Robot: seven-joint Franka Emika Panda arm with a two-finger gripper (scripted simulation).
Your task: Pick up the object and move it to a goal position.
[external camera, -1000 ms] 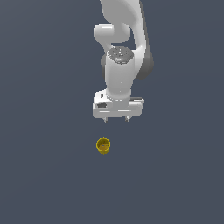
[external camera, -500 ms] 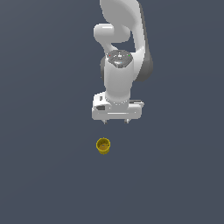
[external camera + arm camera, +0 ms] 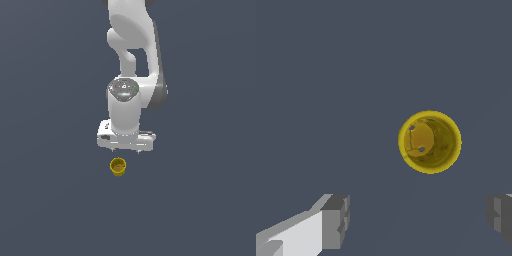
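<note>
Since the earlier frames the arm has swung forward and carried the hand (image 3: 126, 150) closer to the cup, which has not shifted. It hangs above the table (image 3: 45, 200) with its jaws spread wide and nothing between them; in the wrist view the two grey fingertips (image 3: 336, 221) stand far apart, the gap much wider than the cup. The yellow cup (image 3: 118, 167) stands upright on the table with its hollow top up, just past the hand at about 7 o'clock in the exterior view. In the wrist view it lies clear of the line between the fingertips, so the hand is not yet over it. To do the reach well, I judge the hand should first slide across until the cup sits midway between the fingertips, then drop straight down and close around the tapered sides without nudging the rim.
</note>
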